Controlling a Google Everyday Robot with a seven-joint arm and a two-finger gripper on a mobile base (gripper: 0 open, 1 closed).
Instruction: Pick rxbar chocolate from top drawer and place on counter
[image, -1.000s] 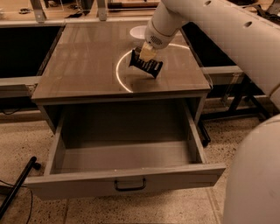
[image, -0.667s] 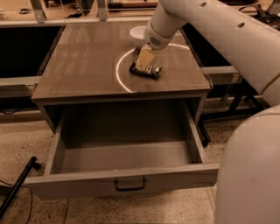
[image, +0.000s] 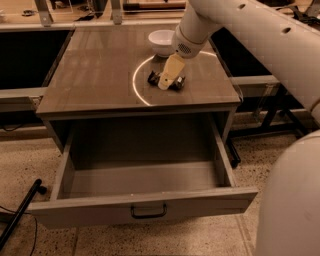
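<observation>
Camera view: the rxbar chocolate (image: 178, 83) lies on the desk (image: 90, 85), long axis roughly left-right, directly under the gripper (image: 165, 82); clamped or released, I cannot tell.

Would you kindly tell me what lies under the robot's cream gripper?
A dark-wrapped rectangular rxbar chocolate lies on the glossy grey-brown counter beneath the cream gripper. Its two ends show; the gripper covers its middle.

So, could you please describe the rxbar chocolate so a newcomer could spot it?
Find the counter above the open top drawer. Inside its bright curved line, under the gripper, lies the rxbar chocolate. Unlike the white bowl behind, it is flat and nearly black.
</observation>
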